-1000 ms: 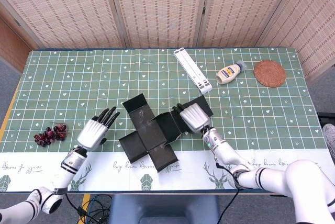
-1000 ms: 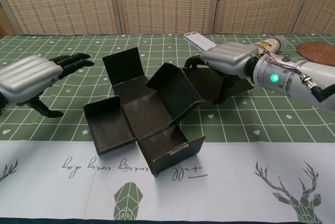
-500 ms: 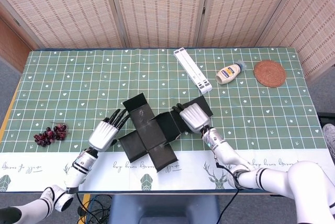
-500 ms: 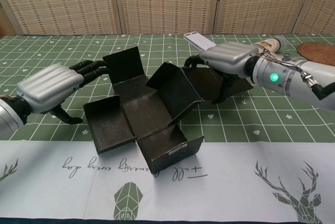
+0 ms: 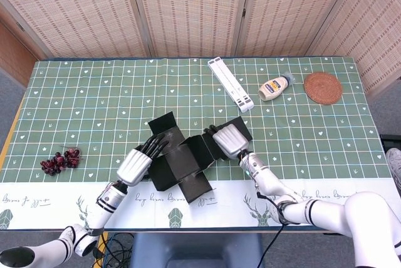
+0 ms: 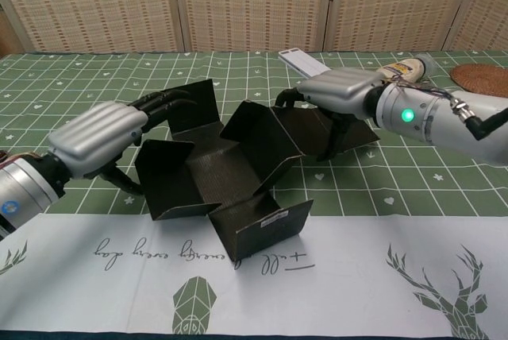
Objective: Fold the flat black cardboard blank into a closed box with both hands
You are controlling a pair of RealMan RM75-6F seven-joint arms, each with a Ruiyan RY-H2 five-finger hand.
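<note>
We had the black cardboard blank (image 6: 226, 173) lying near the front middle of the table (image 5: 81, 99), half-formed, its panels partly raised. Our right hand (image 6: 337, 90) sat on the right-hand panel with fingers curled down over its folded edge, pressing it up; whether anything was truly pinched there we could not tell. Our left hand (image 6: 99, 133) lay against the left-hand flap, fingers stretched forward and a little apart, holding nothing. To do this step well, we judged that the left flap needed a flat, even push along its crease until it stood upright, while the right hand kept its panel braced so the base would not slide. Pushing on one corner only could have skewed the fold.

Against a second earlier, our left hand had travelled in from well clear of the blank to touch it, and the left flap had gone from nearly flat to tilted up. Our right hand had barely shifted. Away from the work, the white strip (image 5: 230, 84), the squeeze bottle (image 5: 276, 86), the woven coaster (image 5: 323, 87) and the dark grapes (image 5: 59, 160) lay where they had been.
</note>
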